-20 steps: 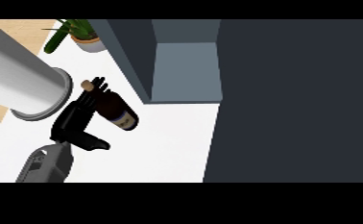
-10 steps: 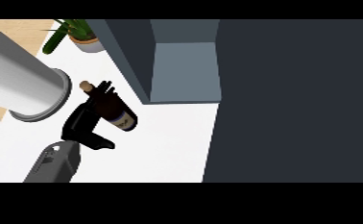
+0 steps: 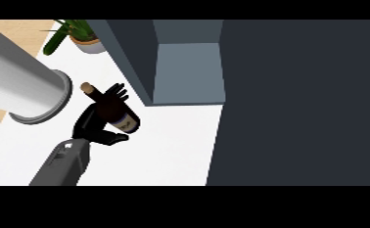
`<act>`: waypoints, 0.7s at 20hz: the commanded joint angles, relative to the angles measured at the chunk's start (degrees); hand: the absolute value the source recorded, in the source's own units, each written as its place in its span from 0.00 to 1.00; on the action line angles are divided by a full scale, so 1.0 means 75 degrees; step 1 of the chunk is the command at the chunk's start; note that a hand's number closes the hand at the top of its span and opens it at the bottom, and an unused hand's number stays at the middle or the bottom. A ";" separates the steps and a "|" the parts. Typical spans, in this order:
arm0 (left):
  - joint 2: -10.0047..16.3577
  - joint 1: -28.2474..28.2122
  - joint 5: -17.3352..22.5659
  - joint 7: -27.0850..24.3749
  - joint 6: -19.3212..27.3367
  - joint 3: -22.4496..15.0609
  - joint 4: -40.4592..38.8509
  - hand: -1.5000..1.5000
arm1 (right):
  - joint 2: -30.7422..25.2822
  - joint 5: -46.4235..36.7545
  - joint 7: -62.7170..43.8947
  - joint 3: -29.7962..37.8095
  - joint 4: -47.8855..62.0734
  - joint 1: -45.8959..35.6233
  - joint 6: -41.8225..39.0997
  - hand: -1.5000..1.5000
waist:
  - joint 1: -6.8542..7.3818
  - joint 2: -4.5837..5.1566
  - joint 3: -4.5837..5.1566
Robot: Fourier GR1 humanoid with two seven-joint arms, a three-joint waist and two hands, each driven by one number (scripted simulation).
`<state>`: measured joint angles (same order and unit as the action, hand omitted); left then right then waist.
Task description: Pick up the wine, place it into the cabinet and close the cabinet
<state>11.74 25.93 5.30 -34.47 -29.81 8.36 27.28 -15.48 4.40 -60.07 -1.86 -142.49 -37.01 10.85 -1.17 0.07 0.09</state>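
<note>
The wine bottle [image 3: 117,113] is dark with a pale label and a cork end pointing up-left. It rests on the white counter [image 3: 166,148], just left of the cabinet. My left hand [image 3: 92,123] is still open around it, fingers stretched out behind its body and thumb on the near side. The cabinet stands open, its grey-blue inside [image 3: 188,70] to the right of the bottle. Its dark door [image 3: 289,100] fills the right side of the view. My right hand does not show.
A big grey cylinder [image 3: 29,90] stands close on the left of my hand. A potted plant [image 3: 81,37] sits at the counter's back left, beside the cabinet's dark side wall [image 3: 133,56].
My left forearm has edged a little to the right, and the bottle has stayed where it was. The cabinet stays open as before.
</note>
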 commanded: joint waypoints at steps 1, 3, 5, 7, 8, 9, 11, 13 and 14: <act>-0.0326 0.0220 0.0388 -0.0085 -0.0539 0.0235 -0.0349 1.00 | 0.0081 0.0498 -0.0875 0.0101 -0.1143 0.0235 0.0260 0.00 | -0.0051 -0.0025 0.0000; 0.0001 0.0298 0.0105 -0.0427 -0.1034 0.0016 -0.0504 1.00 | 0.0031 0.0653 -0.0458 0.0291 -0.0853 0.0530 -0.0011 0.00 | -0.0027 0.0008 -0.0002; 0.0122 0.0532 -0.0162 -0.0534 -0.0766 -0.0135 -0.0474 1.00 | 0.0094 0.0423 -0.0545 -0.0083 -0.1233 0.0623 0.0037 0.00 | -0.0066 0.0000 0.0001; -0.0031 0.0367 -0.0601 -0.1323 -0.0547 -0.0500 -0.0242 1.00 | 0.0005 0.0626 -0.0493 0.0281 -0.0750 0.0260 0.0069 0.00 | -0.0070 0.0005 0.0003; -0.0109 0.0528 -0.0870 -0.1229 -0.0169 -0.0742 -0.0021 1.00 | 0.0047 0.0465 -0.0296 0.0096 -0.0380 0.0121 0.0038 0.00 | -0.0011 -0.0001 0.0001; -0.0217 0.0331 -0.0956 -0.1601 0.0041 -0.0805 0.0087 1.00 | 0.0063 0.0344 -0.0652 0.0055 -0.0778 0.0102 0.0247 0.00 | -0.0038 -0.0027 0.0004; -0.0491 0.0068 -0.1094 -0.1893 0.0470 -0.0981 0.0444 1.00 | -0.0134 0.0572 -0.0698 0.0285 -0.0899 0.0209 0.0057 0.00 | 0.0027 -0.0054 -0.0007; -0.0443 0.0039 -0.1171 -0.2176 0.0463 -0.1055 0.0500 1.00 | -0.0020 0.0555 -0.0344 0.0240 -0.0446 0.0180 0.0045 0.00 | 0.0080 -0.0026 -0.0006; -0.0503 0.0279 -0.1133 -0.2111 0.0662 -0.0974 0.0394 1.00 | -0.0066 0.0686 -0.0483 0.0298 -0.1043 0.0666 -0.0044 0.00 | -0.0007 -0.0024 -0.0008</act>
<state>9.38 27.94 -1.70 -44.24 -24.54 2.29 28.95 -15.80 4.70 -59.23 -0.94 -142.32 -35.81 10.97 -1.19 -0.08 0.07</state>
